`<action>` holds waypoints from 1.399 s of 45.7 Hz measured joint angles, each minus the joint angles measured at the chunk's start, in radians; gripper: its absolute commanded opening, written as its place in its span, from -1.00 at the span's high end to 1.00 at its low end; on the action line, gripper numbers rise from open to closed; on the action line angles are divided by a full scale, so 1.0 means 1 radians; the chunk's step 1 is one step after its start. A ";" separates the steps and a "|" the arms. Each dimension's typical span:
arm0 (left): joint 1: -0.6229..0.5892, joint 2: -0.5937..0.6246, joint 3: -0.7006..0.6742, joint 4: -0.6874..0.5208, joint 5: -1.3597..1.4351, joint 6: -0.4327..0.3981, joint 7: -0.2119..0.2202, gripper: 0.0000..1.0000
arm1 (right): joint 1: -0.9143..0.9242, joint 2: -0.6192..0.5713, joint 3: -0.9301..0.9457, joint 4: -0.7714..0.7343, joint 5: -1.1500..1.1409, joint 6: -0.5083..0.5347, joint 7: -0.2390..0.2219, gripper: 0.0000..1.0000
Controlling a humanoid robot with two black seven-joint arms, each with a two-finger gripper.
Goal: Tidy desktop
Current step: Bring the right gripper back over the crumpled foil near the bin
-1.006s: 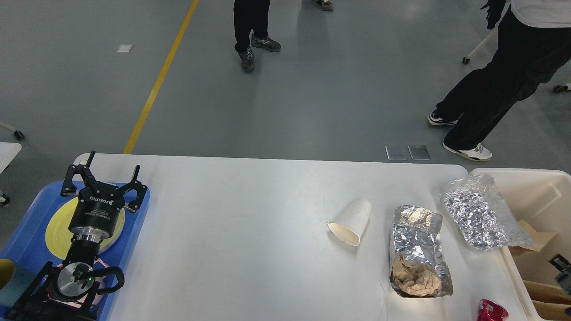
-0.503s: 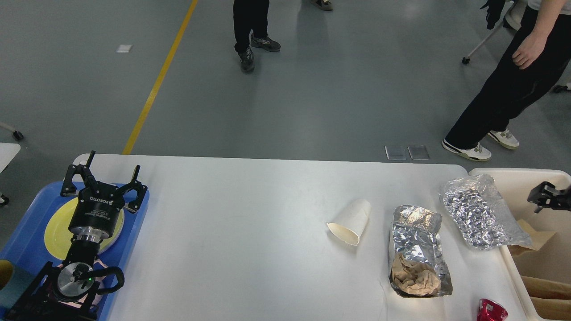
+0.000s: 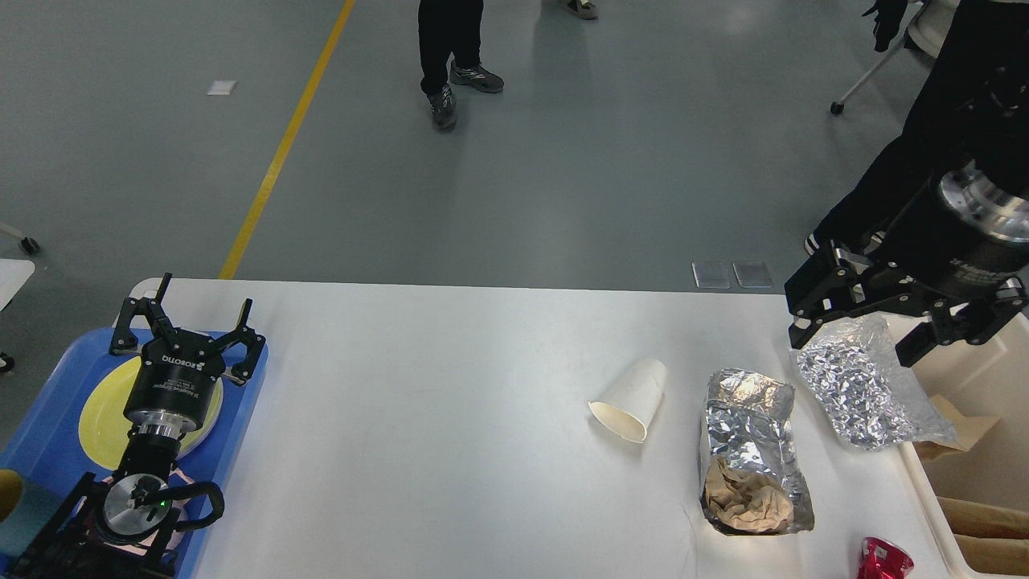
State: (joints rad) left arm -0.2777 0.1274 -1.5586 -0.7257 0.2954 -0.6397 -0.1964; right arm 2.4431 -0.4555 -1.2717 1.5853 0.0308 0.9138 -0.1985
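Observation:
The white desktop (image 3: 450,450) fills the lower view. On it lie a tipped white paper cup (image 3: 631,399), a foil bag with crumpled brown paper in its mouth (image 3: 752,454), a crinkled silver bag (image 3: 864,386) resting on the bin's edge, and a red wrapper (image 3: 884,559) at the front edge. My left gripper (image 3: 201,310) is open and empty above the blue tray (image 3: 48,418). My right gripper (image 3: 856,342) is open, hovering high above the silver bag's far end.
A yellow plate (image 3: 100,410) lies in the blue tray at the left. A cream bin (image 3: 977,378) with brown paper inside stands at the right edge. People stand on the grey floor beyond the table.
My right arm has swung in from the right edge, up and leftward, and now hangs open over the silver bag. The left arm has not moved. The person at right is still there.

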 measured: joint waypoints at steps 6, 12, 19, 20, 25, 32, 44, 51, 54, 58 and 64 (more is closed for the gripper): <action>0.000 0.000 0.000 0.000 0.000 0.000 0.000 -0.93 | 0.085 0.042 0.005 0.100 0.052 -0.017 0.001 -0.99; 0.000 0.000 0.000 0.000 0.000 0.000 0.000 -0.93 | 0.091 0.065 -0.005 0.114 0.062 -0.089 0.002 -0.98; 0.000 0.000 0.000 0.000 0.000 -0.001 0.000 -0.93 | 0.093 0.067 -0.020 0.116 0.062 -0.149 0.002 -0.98; 0.000 0.000 0.000 0.000 0.000 -0.001 0.000 -0.93 | 0.093 0.068 -0.022 0.116 0.062 -0.155 0.002 -0.98; 0.000 0.000 0.000 0.000 0.000 -0.001 0.001 -0.93 | 0.094 0.071 -0.037 0.116 0.062 -0.204 0.003 -0.95; 0.000 0.000 0.000 0.000 0.001 -0.001 0.001 -0.93 | 0.086 0.073 -0.062 0.116 0.047 -0.256 0.000 -0.94; 0.000 0.000 0.000 0.000 0.001 -0.002 0.001 -0.93 | 0.061 0.074 -0.067 0.116 0.001 -0.254 -0.003 -0.90; 0.000 0.000 0.000 0.000 0.001 -0.002 0.001 -0.93 | -0.110 0.064 -0.092 0.023 -0.012 -0.325 -0.003 -0.90; 0.000 0.000 0.000 0.000 0.001 -0.002 0.001 -0.93 | -0.231 0.051 -0.107 -0.045 -0.013 -0.399 -0.004 -0.91; 0.000 0.000 0.000 0.000 0.001 -0.002 0.001 -0.93 | -0.396 0.031 -0.112 -0.129 -0.015 -0.495 -0.004 -0.91; 0.000 0.000 0.000 0.000 0.001 -0.002 0.001 -0.93 | -0.583 0.032 -0.101 -0.228 -0.024 -0.584 -0.001 -0.66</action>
State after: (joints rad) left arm -0.2776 0.1273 -1.5585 -0.7261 0.2961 -0.6413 -0.1955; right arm 1.8606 -0.4231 -1.3727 1.3574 0.0063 0.3295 -0.1996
